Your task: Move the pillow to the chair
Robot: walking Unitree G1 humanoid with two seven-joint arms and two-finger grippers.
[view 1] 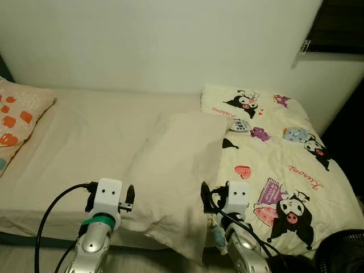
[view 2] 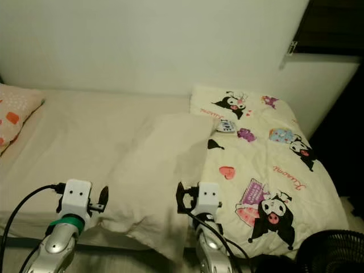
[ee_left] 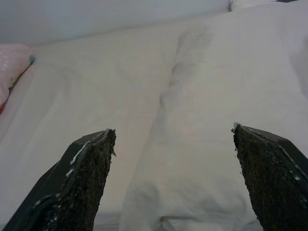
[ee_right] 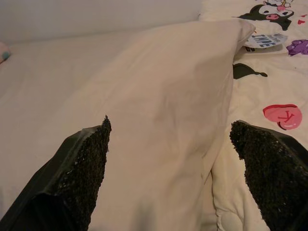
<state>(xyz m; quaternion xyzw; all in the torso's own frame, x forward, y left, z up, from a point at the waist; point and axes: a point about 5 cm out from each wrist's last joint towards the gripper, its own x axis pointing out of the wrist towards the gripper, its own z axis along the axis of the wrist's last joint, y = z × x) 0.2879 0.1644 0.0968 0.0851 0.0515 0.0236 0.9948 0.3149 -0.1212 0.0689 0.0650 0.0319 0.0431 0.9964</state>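
I see cream pillow (view 1: 182, 170) lying lengthwise on bed (view 1: 85, 142), its near end drooping over bed's front edge, its far end touching cartoon-print quilt (view 1: 284, 165) spread over bed's right part. Orange-patterned cushion (view 1: 17, 122) at bed's left edge. My left pincer (ee_left: 173, 139) at front edge, by pillow's left border, fingers apart, gripping nothing. My right pincer (ee_right: 168, 127) at pillow's right border beside quilt, fingers likewise apart. Black fan (view 1: 341, 253) on floor off bed's right front corner.
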